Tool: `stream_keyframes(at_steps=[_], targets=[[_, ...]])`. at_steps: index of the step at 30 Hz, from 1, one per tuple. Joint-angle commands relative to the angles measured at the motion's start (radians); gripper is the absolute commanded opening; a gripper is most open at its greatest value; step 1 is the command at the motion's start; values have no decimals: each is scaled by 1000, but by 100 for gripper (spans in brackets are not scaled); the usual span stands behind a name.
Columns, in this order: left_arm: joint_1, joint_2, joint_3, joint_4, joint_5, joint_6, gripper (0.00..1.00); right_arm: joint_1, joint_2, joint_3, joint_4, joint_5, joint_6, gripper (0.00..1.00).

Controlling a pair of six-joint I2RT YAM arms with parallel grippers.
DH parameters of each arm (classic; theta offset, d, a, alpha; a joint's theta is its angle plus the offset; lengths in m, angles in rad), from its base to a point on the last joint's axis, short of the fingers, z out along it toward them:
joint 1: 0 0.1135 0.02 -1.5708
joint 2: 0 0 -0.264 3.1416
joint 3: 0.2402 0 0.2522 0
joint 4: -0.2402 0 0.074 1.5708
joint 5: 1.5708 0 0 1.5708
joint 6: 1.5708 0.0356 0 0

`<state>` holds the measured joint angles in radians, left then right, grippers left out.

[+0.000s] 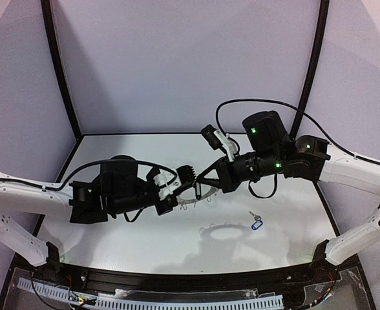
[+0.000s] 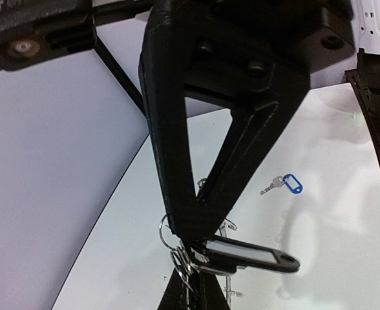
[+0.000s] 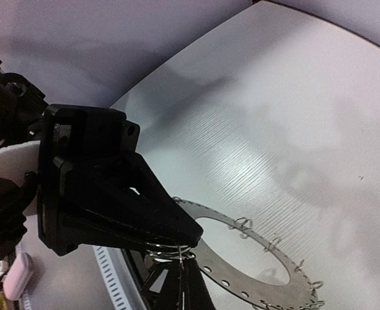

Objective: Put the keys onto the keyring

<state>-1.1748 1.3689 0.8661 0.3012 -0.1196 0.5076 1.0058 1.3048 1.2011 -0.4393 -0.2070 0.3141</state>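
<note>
The keyring (image 1: 201, 199) hangs above the white table (image 1: 145, 239) between both grippers; in the right wrist view it is a flat perforated disc (image 3: 242, 275) fringed with wire loops. My right gripper (image 3: 187, 240) is shut on the head end of the black-tagged key. My left gripper (image 2: 189, 231) is shut on the rim of the keyring, with silver split rings bunched beside the tip. The fingertips of both grippers are close together. The blue-tagged key (image 1: 256, 223) (image 2: 291, 185) lies loose on the table to the right.
The ring's shadow (image 1: 225, 231) falls on the table near the blue-tagged key. A black rail (image 1: 177, 284) and a white slotted strip (image 1: 177, 300) run along the near edge. Black frame posts (image 1: 61, 71) and pale walls enclose the table.
</note>
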Motion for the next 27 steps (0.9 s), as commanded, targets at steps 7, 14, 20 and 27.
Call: stream_keyframes(at_steps=[7, 14, 20, 27], targets=[[-69, -7, -16, 94, -71, 202, 1, -199, 163, 178, -278, -323, 166, 0], [-101, 44, -6, 131, -116, 288, 1, -257, 305, 243, -437, -506, 192, 0], [-112, 32, -34, 189, -99, 287, 1, -261, 388, 287, -464, -541, 200, 0], [-112, 15, -52, 193, -98, 234, 2, -259, 341, 298, -337, -541, 141, 0]])
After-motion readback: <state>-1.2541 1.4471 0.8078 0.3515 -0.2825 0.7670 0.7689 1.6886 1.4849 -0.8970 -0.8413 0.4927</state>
